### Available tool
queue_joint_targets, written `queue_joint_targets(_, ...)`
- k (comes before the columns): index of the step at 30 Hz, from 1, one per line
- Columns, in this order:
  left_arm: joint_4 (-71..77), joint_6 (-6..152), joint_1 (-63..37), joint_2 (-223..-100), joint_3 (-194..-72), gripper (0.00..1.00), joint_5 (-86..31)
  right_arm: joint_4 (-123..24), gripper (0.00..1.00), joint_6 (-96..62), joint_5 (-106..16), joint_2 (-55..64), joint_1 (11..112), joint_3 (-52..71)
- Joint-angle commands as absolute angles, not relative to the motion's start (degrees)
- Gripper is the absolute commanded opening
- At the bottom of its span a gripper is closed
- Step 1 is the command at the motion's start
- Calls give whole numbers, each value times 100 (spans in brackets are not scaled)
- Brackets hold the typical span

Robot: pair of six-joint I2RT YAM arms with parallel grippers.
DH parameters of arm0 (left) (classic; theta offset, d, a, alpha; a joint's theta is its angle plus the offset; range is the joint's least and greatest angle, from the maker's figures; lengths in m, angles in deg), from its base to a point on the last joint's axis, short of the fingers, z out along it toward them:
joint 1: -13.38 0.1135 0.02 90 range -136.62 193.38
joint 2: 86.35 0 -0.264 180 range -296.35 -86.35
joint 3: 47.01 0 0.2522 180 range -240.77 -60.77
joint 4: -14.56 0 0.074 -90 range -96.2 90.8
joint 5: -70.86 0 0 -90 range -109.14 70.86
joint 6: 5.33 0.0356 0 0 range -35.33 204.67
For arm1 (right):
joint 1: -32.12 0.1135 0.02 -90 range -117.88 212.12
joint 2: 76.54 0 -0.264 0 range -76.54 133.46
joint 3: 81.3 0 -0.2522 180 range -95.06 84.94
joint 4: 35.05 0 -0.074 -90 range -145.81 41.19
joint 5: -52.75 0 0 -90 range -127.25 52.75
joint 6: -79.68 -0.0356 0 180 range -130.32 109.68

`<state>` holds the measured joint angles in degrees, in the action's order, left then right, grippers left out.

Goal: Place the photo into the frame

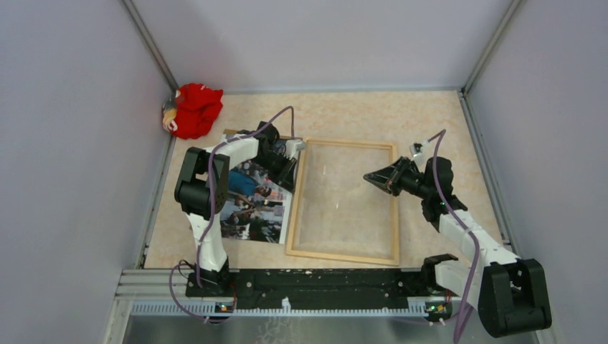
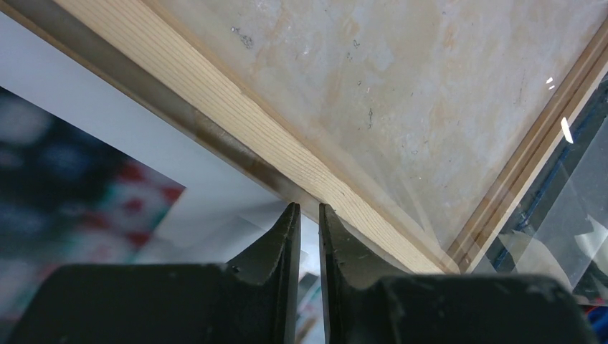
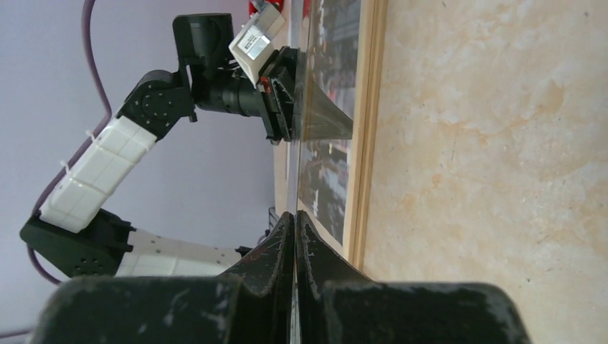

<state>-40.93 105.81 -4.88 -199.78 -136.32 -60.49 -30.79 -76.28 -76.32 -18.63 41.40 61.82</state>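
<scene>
Currently frame [image 1: 340,256] flat, long axis near-to-far; photo [image 1: 251,218] alongside, left.

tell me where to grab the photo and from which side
Probably the photo by its near edge, coming in low from the near side: it lies flat and thin, its right edge runs close beside the frame, and the left arm covers its far part.

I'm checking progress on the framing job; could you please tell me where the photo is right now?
In the top view the photo lies left of centre, right beside the left rail of the frame, partly under the left arm.
</scene>
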Motion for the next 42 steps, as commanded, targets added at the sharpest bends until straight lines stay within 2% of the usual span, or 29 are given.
queue_joint_targets(1, -4011, 10683, -596, -20030, -13565, 21, -6020, -4127, 0, -6496, -7621, -1821, 4126, 5428)
queue_joint_targets(12, -4015, 10699, -593, -20008, -13537, 21, -6003, -4864, 0, -5746, -7591, -1449, 4065, 4987)
queue_joint_targets(26, -4032, 10700, -591, -19999, -13558, 21, -5975, -6216, 0, -4937, -6663, -1823, 4022, 4870)
queue_joint_targets(42, -4018, 10691, -594, -20025, -13546, 21, -5983, -6208, 0, -4620, -6713, -1478, 4021, 4607)
